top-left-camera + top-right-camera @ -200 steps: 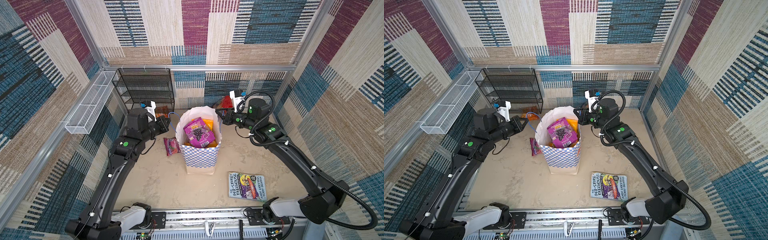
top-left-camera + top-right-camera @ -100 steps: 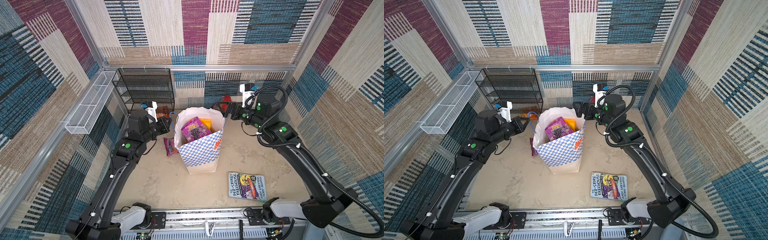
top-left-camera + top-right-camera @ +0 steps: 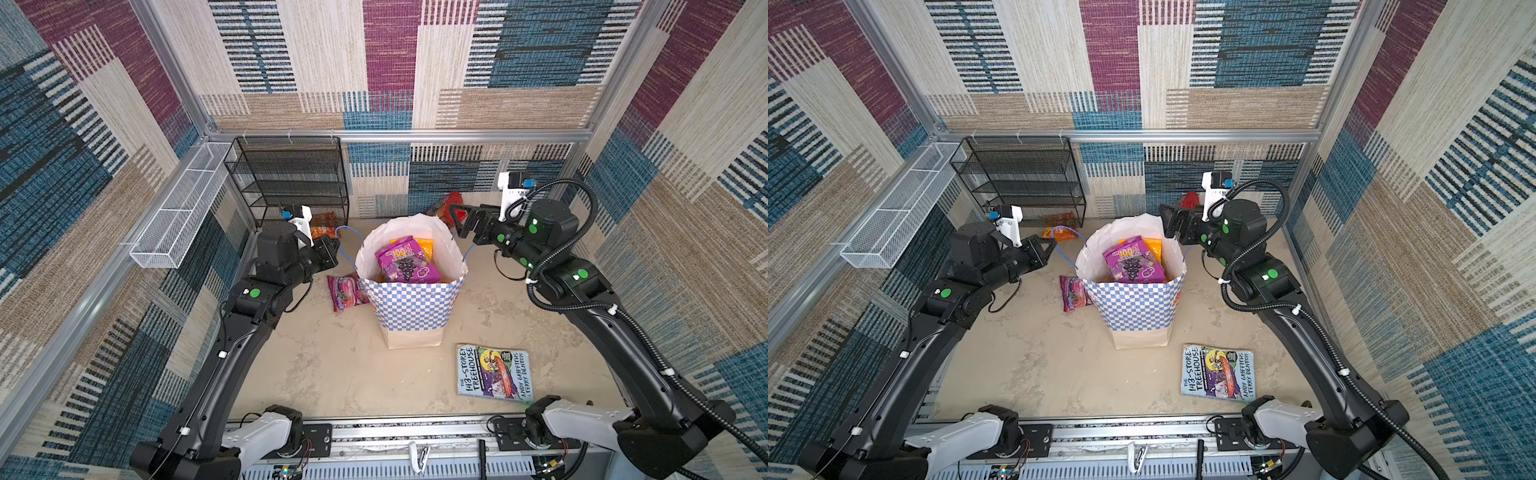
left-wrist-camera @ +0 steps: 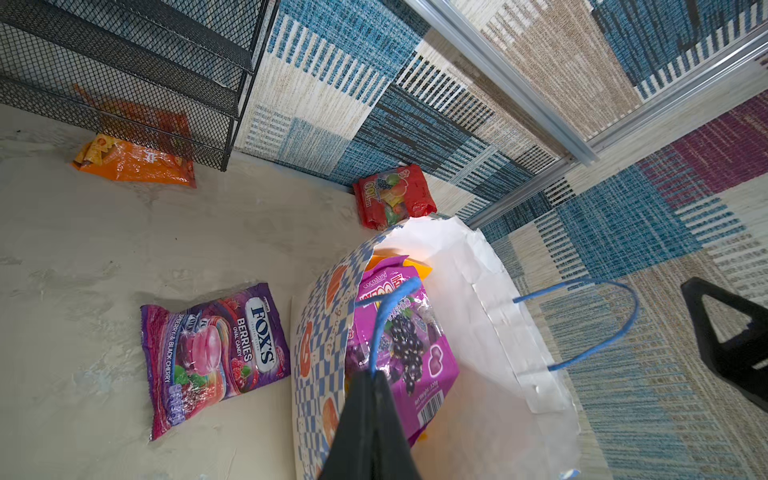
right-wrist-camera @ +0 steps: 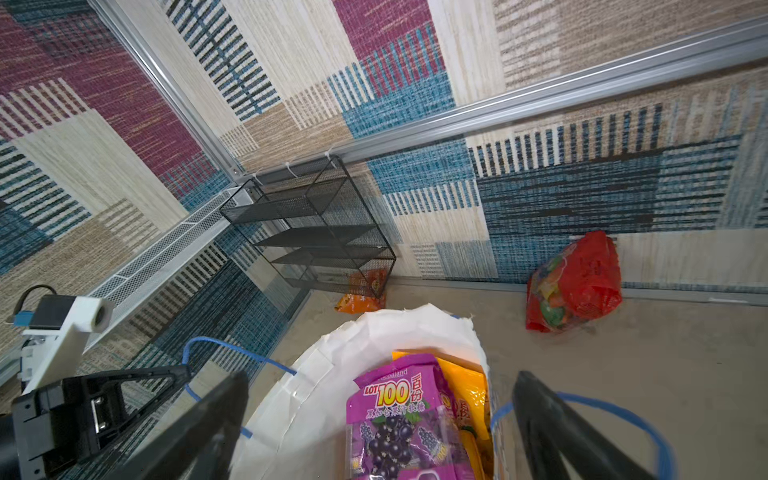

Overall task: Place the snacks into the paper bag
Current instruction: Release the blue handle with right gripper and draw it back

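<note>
The checkered paper bag [image 3: 409, 303] [image 3: 1133, 307] stands upright mid-table with its mouth open. Inside it are a purple grape packet [image 3: 405, 262] [image 5: 399, 419] and a yellow-orange mango packet [image 3: 424, 245] [image 5: 465, 390]. My left gripper [image 3: 334, 245] [image 4: 371, 374] is shut on the bag's left blue cord handle [image 4: 386, 316]. My right gripper [image 3: 457, 222] [image 5: 382, 378] hangs open and empty over the bag's right rim. A Fox's packet [image 3: 347, 291] [image 4: 212, 353] lies left of the bag. An orange chips packet [image 3: 324, 220] [image 4: 133, 164] lies by the rack, and a red packet [image 3: 446, 208] [image 5: 573, 282] leans on the back wall.
A black wire rack [image 3: 291, 178] stands at the back left, with a white wire basket [image 3: 178, 220] fixed to the left wall. The Treehouse book [image 3: 494, 374] lies flat at the front right. Patterned walls close in three sides.
My right gripper has opened and pulled back a little to the right of the bag. The bag turned a little, then turned back. My left gripper kept its hold on the handle.
</note>
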